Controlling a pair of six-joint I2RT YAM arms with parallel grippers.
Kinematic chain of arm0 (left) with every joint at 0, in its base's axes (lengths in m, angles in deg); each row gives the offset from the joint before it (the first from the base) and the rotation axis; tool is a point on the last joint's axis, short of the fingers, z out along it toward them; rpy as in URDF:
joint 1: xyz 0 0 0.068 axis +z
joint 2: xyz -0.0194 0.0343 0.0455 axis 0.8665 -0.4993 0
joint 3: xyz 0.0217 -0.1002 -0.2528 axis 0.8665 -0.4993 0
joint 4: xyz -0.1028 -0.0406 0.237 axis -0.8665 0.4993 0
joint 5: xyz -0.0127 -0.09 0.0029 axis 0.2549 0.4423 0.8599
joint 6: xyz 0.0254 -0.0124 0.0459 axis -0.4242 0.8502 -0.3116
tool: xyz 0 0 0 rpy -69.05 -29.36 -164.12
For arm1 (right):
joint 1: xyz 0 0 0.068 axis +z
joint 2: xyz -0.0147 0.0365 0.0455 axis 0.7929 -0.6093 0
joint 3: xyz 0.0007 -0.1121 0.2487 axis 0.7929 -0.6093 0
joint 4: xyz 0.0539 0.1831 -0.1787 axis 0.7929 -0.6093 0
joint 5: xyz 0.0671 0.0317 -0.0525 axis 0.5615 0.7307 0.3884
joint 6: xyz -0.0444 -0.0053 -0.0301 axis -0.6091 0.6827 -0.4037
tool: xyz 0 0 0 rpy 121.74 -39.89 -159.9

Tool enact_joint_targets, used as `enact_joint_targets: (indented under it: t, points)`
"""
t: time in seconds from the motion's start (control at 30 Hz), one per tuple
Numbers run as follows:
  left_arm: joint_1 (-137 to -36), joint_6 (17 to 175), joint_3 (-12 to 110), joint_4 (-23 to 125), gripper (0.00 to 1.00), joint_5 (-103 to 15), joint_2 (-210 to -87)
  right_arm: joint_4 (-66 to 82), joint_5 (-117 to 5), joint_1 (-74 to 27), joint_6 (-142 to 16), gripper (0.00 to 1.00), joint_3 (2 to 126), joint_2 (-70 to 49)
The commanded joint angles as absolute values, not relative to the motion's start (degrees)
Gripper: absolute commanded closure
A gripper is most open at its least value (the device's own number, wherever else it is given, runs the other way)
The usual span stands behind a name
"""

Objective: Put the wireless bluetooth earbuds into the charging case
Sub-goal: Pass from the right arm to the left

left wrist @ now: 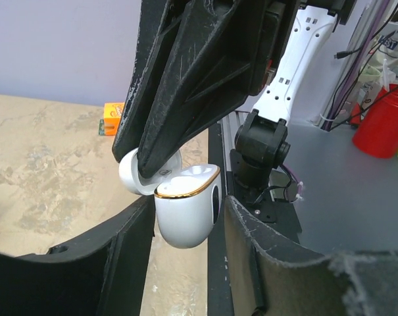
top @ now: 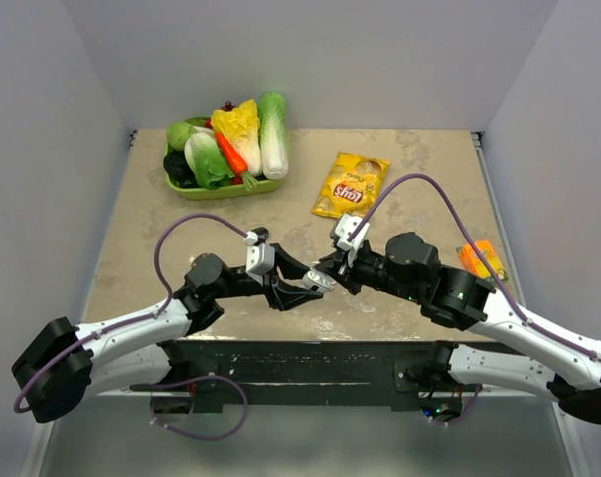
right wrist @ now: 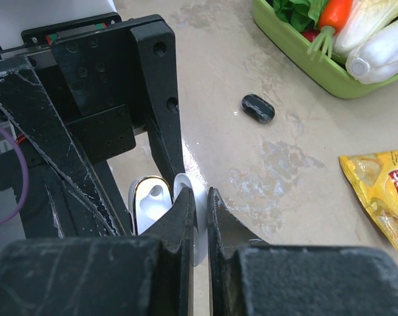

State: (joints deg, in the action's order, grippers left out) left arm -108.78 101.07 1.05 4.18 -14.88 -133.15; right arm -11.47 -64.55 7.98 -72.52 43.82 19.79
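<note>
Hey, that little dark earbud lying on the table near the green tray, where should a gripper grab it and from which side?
Pinch the dark earbud across its short width, coming straight down from above. It lies flat on the table, oblong and rounded, so the long sides probably give the steadiest hold; its ends would likely slip.

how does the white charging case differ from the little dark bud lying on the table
Colour: the glossy gold-rimmed charging case is white; the small rounded earbud is near black.
Size: the case is clearly bigger than the earbud.
Pose: the case is held open, the right end effector pinching its lid; the earbud lies loose on the beige table.
Both are smooth and rounded.
</note>
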Motion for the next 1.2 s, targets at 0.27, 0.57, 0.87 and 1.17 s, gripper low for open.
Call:
enact_joint_targets:
  t: [0.27, 0.57, 0.87, 1.17]
  points:
    - [-108.7, 102.6, 1.8, -0.1, 0.43, -14.3, -132.6, -9.4, -64.2, 8.3, -71.9, 1.0, 45.4, 20.0]
    - [-108.7, 103.3, 1.8, -0.9, 0.45, -14.0, -132.8, -9.1, -64.2, 8.3, -71.7, 1.0, 45.2, 20.0]
    - [-108.7, 103.8, 2.0, -2.2, 0.59, -12.6, -134.5, -9.0, -64.2, 8.3, -71.5, 1.0, 45.0, 20.0]
    - [-108.7, 104.5, 1.4, -3.6, 0.8, -12.2, -135.1, -9.0, -64.2, 8.3, -71.0, 1.0, 44.9, 20.0]
